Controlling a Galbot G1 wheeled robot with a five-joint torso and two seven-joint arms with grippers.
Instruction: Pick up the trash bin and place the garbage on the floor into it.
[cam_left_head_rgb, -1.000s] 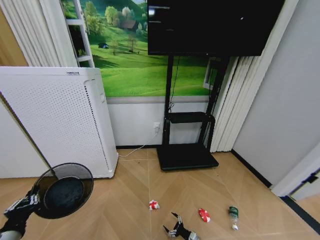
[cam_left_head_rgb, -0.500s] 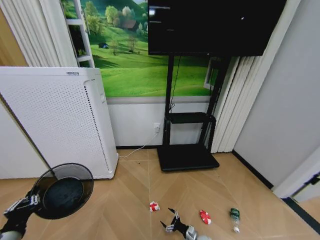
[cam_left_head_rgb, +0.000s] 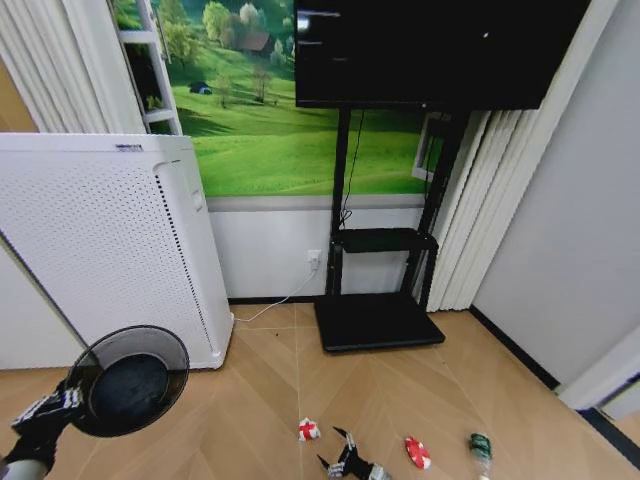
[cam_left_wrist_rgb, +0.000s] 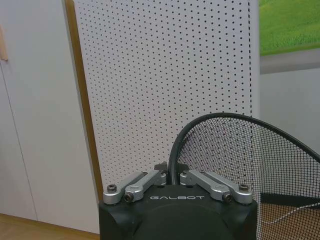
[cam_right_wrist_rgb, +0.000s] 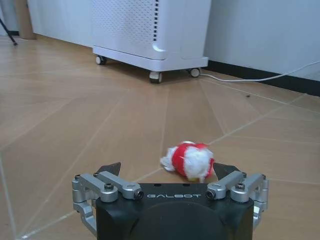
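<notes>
My left gripper (cam_left_head_rgb: 52, 404) at the lower left holds the black wire-mesh trash bin (cam_left_head_rgb: 128, 380) by its rim, mouth tilted toward me; in the left wrist view the fingers (cam_left_wrist_rgb: 150, 178) pinch the rim of the trash bin (cam_left_wrist_rgb: 240, 150). Low over the floor (cam_left_head_rgb: 250, 410), my right gripper (cam_left_head_rgb: 337, 454) stands open just short of the crumpled red-and-white wrapper (cam_left_head_rgb: 308, 430). The right wrist view shows the wrapper (cam_right_wrist_rgb: 189, 160) lying just ahead, between the spread fingertips of the gripper (cam_right_wrist_rgb: 167, 169). A small red crushed piece (cam_left_head_rgb: 417, 451) and a green-labelled bottle (cam_left_head_rgb: 481, 447) lie to the right.
A tall white perforated appliance (cam_left_head_rgb: 100, 240) on wheels stands at the left, close behind the bin. A black TV stand (cam_left_head_rgb: 378, 320) with a screen stands against the back wall, a white cable (cam_left_head_rgb: 275, 300) running along the floor beside it.
The head camera has moved a little forward, shifting the things on the floor down in view. The right gripper has crept forward and left, closer to the red-and-white wrapper. The left gripper keeps the bin still.
</notes>
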